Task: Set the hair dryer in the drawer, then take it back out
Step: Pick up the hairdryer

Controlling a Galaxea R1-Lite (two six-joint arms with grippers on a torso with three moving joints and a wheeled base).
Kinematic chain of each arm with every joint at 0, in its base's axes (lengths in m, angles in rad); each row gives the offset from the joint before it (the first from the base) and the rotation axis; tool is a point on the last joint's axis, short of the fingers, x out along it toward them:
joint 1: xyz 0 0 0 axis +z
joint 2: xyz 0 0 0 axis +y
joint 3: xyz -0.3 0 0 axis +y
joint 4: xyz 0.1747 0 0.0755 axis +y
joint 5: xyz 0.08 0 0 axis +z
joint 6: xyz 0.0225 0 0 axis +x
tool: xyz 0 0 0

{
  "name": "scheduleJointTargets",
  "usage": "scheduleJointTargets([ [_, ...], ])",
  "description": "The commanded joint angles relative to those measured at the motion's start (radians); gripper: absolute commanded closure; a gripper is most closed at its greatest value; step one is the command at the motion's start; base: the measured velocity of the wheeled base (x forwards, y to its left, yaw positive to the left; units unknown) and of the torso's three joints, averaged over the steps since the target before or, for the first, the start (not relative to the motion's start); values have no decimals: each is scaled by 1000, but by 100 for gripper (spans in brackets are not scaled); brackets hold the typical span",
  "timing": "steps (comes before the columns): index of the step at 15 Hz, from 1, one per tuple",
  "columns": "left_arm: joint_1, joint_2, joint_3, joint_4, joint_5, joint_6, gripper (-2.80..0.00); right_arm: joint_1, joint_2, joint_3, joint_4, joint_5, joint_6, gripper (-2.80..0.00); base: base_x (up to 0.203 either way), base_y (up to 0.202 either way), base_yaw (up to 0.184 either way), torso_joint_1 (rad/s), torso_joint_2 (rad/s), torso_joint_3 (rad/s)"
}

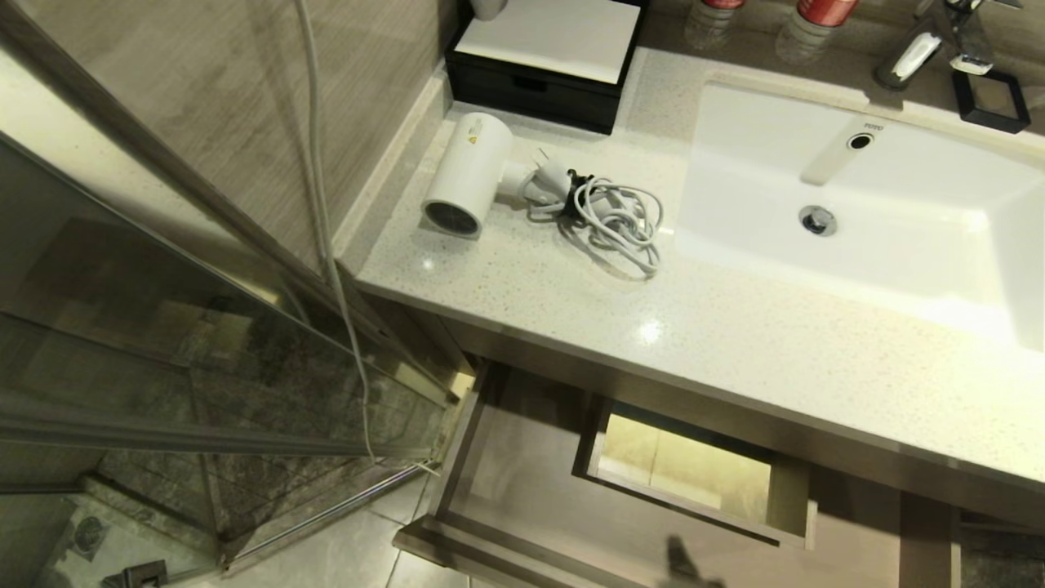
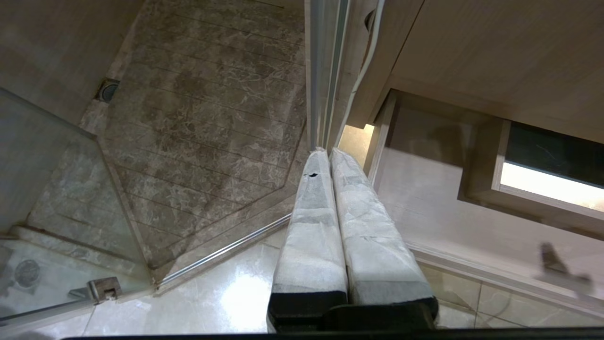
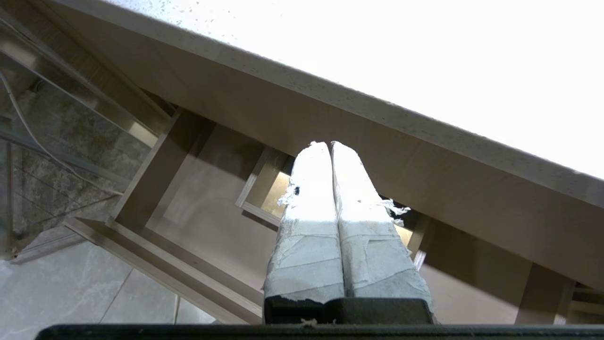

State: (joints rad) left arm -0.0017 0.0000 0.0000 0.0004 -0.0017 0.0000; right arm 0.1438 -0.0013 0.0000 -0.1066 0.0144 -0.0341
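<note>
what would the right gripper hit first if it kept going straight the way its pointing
Probably the front panel under the counter edge. The right gripper, fingers shut and empty, points more forward than down, over the boxed cutout and toward the counter's front panel. Depth is unclear, so front panel or cutout rim.

The hair dryer [image 1: 468, 178] lies on the counter [image 1: 735, 335], left of the sink [image 1: 865, 204]. The open drawer [image 1: 522, 482] sits below the counter.

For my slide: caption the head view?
Hair dryer lies on the counter beside the sink; drawer below stands open.
</note>
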Motion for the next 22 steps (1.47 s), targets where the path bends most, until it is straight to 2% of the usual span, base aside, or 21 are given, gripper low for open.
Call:
scheduleJointTargets([
  [1, 0, 0, 2, 0, 0, 0, 0, 0, -39, 40, -1, -5, 0, 0, 0, 0, 0, 32, -36, 22],
  [15, 0, 0, 1, 0, 0, 0, 0, 0, -39, 40, 1, 6, -8, 0, 0, 0, 0, 0, 0, 0],
  [22, 0, 0, 2, 0, 0, 0, 0, 0, -39, 40, -1, -2, 7, 0, 0, 0, 0, 171, -152, 12],
])
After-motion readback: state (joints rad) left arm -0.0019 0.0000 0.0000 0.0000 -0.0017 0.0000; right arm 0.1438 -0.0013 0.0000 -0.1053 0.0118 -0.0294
